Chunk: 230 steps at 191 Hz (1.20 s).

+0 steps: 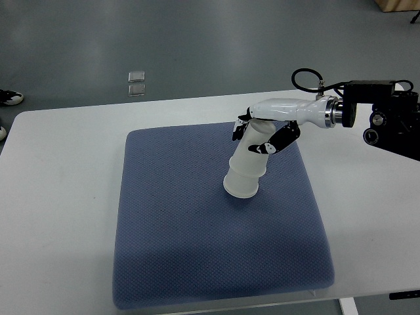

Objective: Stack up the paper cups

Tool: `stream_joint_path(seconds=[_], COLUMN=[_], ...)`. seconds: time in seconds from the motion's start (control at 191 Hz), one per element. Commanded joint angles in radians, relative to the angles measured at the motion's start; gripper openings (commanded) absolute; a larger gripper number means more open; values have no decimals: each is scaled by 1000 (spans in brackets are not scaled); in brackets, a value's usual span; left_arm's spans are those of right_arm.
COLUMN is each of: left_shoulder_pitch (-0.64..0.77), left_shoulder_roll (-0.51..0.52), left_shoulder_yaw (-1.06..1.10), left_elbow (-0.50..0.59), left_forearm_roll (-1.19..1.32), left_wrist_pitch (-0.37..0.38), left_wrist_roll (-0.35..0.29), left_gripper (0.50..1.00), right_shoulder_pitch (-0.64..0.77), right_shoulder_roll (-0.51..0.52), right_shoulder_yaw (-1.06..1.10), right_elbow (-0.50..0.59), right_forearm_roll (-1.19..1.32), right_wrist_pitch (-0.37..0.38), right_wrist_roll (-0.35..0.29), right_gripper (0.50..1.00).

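Note:
A stack of white paper cups [245,172] stands upside down and tilted on the blue mat [190,249], its wide rim down near the mat's middle right. The upper cup sits over the lower one. My right hand [257,136] comes in from the right edge and its fingers are curled around the upper part of the stack, thumb on the near side and fingers on the far side. The left arm does not show.
The mat lies on a white table [59,197]. The right arm's black wrist housing and cable [384,115] hang over the table's right end. Two small clear squares [136,83] lie on the grey floor beyond the table.

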Motion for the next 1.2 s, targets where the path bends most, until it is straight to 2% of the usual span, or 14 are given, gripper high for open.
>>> stream_joint_path(seconds=[0.0, 0.016, 0.031, 0.037, 0.042, 0.047, 0.084, 0.094, 0.099, 0.12, 0.716, 0.904, 1.045, 1.197], left_shoulder_pitch=[0, 0, 0, 0, 0, 0, 1, 1, 0, 1, 0, 0, 1, 0], left_shoulder_roll=[0, 0, 0, 0, 0, 0, 0, 0, 0, 0, 0, 0, 0, 0], left_shoulder_yaw=[0, 0, 0, 0, 0, 0, 0, 0, 0, 0, 0, 0, 0, 0], left_elbow=[0, 0, 0, 0, 0, 0, 0, 0, 0, 0, 0, 0, 0, 0], left_forearm_roll=[1, -1, -1, -1, -1, -1, -1, -1, -1, -1, -1, 1, -1, -1], left_wrist_pitch=[0, 0, 0, 0, 0, 0, 0, 0, 0, 0, 0, 0, 0, 0], left_wrist_roll=[0, 0, 0, 0, 0, 0, 0, 0, 0, 0, 0, 0, 0, 0], left_gripper=[1000, 1000, 1000, 1000, 1000, 1000, 1000, 1000, 1000, 1000, 1000, 1000, 1000, 1000], right_shoulder_pitch=[-2, -2, -2, -2, -2, -2, -2, -2, -2, -2, 5, -33, -56, -85], right_shoulder_roll=[4, 4, 4, 4, 4, 4, 4, 4, 4, 4, -5, 25, 51, 71], right_shoulder_yaw=[3, 3, 5, 5, 5, 5, 6, 6, 8, 8, 15, 67, 87, 87], right_elbow=[-3, -3, -3, -3, -3, -3, -3, -3, -3, -3, -12, -124, -233, -281], right_forearm_roll=[3, 5, 8, 8, 11, 11, 14, 14, 14, 14, 19, 81, 259, 466], right_wrist_pitch=[-3, -3, -1, -1, -1, -1, 0, 0, 0, 2, 10, 13, 14, 19], right_wrist_roll=[0, 0, 0, 0, 0, 0, 5, 5, 5, 6, 5, 0, -5, -38], right_gripper=[645, 664, 711, 711, 735, 735, 850, 850, 874, 899, 907, 907, 907, 907])
